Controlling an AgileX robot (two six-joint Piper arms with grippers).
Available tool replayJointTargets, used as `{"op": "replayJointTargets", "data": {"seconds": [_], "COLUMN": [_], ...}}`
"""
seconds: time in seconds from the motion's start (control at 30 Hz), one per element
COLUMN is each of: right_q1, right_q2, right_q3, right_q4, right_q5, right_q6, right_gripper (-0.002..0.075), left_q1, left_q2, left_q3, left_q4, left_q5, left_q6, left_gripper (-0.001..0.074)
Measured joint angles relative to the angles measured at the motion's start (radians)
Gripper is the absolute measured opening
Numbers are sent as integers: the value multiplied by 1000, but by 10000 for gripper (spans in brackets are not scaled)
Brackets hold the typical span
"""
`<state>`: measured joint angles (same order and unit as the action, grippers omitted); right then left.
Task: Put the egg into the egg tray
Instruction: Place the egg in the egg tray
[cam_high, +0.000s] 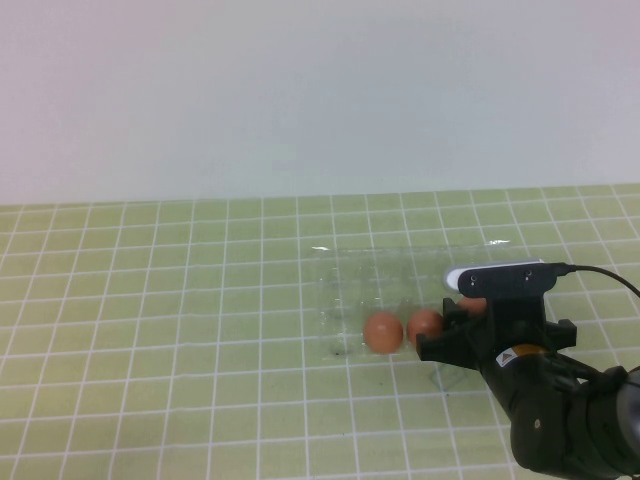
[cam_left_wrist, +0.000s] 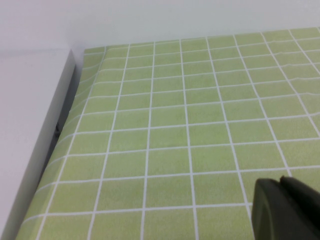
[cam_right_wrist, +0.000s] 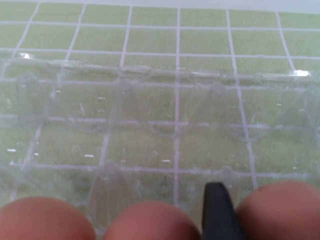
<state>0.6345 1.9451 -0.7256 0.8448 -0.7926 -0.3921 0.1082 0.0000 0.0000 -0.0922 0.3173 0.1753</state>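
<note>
the right gripper (cam_high: 462, 322) sits over the egg tray (cam_high: 345, 270); whether its fingers hold the egg (cam_high: 473, 304) i cannot tell. the egg looks fragile and smooth, best held lightly at its sides. the left gripper (cam_left_wrist: 285, 210) is parked, fingers unclear.

The right claw (cam_high: 462, 322) is covering most of the third egg (cam_high: 472, 304) and the egg tray's (cam_high: 340, 275) near corner. The left claw (cam_left_wrist: 287, 210) is showing only a dark corner.
</note>
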Motion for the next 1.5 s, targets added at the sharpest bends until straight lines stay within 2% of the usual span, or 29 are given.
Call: {"op": "replayJointTargets", "data": {"seconds": [0.7,1.03,1.5], "right_q1": [-1,-1,-1], "right_q2": [0,5,-29], "right_q3": [0,0,0], "right_q4": [4,19,21], "right_q5": [5,55,87], "right_q6": [0,4,7], "right_gripper": [395,455,461], "left_q1": [0,0,0], "left_q2": [0,0,0], "left_q3": [0,0,0], "left_q4": [0,0,0], "left_q5": [0,0,0], "left_q6": [0,0,0], "left_gripper": [-2,-2,-1]}}
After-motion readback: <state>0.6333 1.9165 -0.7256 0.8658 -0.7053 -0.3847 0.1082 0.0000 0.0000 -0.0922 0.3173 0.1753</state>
